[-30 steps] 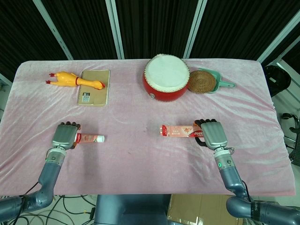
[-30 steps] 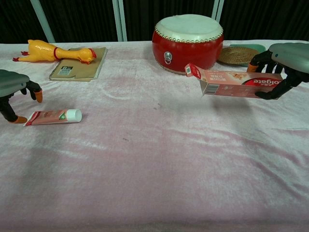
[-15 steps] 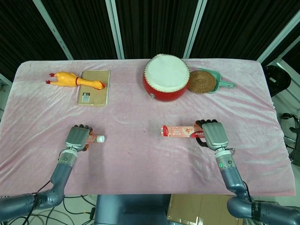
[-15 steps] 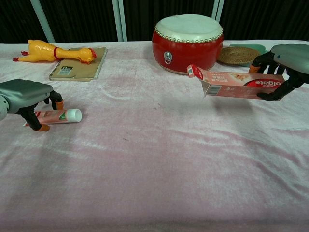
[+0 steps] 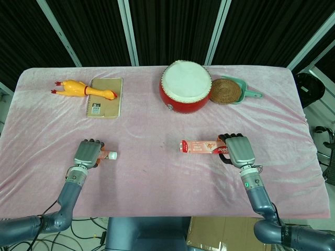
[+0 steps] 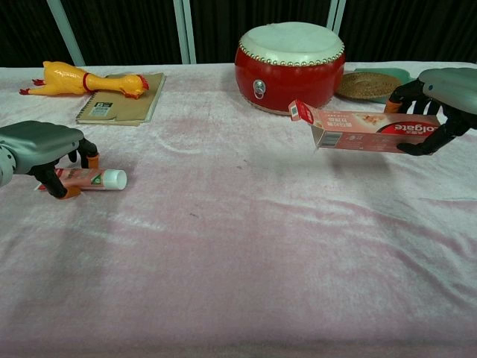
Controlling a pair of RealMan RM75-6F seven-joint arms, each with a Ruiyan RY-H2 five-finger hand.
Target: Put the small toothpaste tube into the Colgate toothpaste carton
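Chest view: tube (image 6: 91, 178), judged light and soft, is straddled mid-body by left hand (image 6: 41, 147); carton (image 6: 370, 129) is held by right hand (image 6: 442, 95).

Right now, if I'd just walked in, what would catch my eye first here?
Probably the big red drum at the back of the pink table, and the yellow rubber chicken far left beside a notebook. Nearer, the right hand holds a Colgate carton off the cloth, while the left hand closes over a small toothpaste tube.

The cloth (image 6: 246, 246) looks like soft pink velvet (slightly shiny); the carton (image 6: 373, 128) is glossy printed cardboard.
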